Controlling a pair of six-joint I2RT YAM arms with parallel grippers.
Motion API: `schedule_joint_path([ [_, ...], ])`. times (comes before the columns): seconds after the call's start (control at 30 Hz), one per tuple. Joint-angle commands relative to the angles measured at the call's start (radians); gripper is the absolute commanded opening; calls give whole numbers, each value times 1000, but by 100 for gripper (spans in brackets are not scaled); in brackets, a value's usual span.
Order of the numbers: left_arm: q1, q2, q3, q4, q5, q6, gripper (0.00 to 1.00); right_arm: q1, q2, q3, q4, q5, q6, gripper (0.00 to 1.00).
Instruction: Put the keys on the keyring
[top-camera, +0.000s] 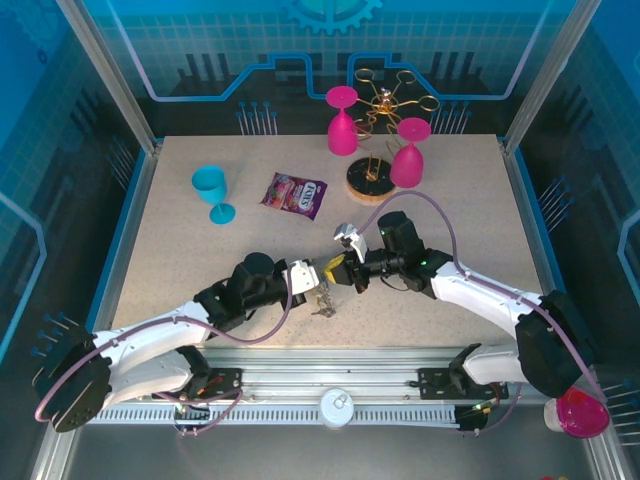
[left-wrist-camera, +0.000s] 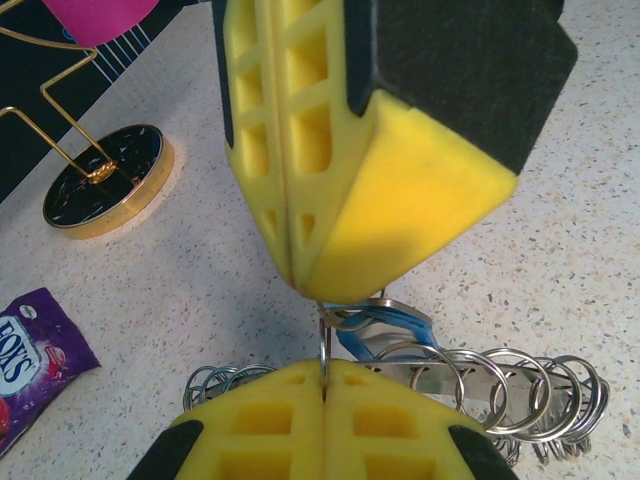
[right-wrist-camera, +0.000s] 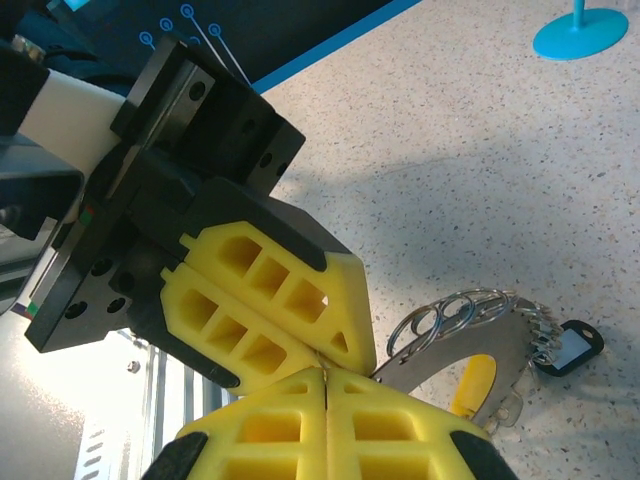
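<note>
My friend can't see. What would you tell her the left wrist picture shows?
Two yellow-padded grippers, the left gripper from below and the right gripper from above, meet tip to tip, pinching the thin keyring between them. Small rings and a blue-tagged key cluster beside it.

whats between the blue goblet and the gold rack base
A purple candy packet lies between the blue goblet and the rack base, seen in the top view.

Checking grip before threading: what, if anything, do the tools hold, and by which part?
Both the left tool and the right tool are shut on the large thin grey metal keyring, pinching its rim at neighbouring spots.
</note>
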Motion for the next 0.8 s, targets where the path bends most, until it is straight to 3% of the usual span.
schedule_joint_path([
  [0.0, -7, -3, 5, 52, 32, -19, 0, 0, 12, 33, 32, 0, 13, 0],
  [0.17, -7, -3, 6, 58, 43, -22, 0, 0, 19, 34, 38, 22, 19, 0],
  [0.57, -7, -15, -3, 69, 41, -2, 0, 7, 48, 71, -50, 206, 49, 0],
  [0.77, -7, -11, -4, 95, -1, -19, 0, 22, 51, 62, -33, 192, 51, 0],
])
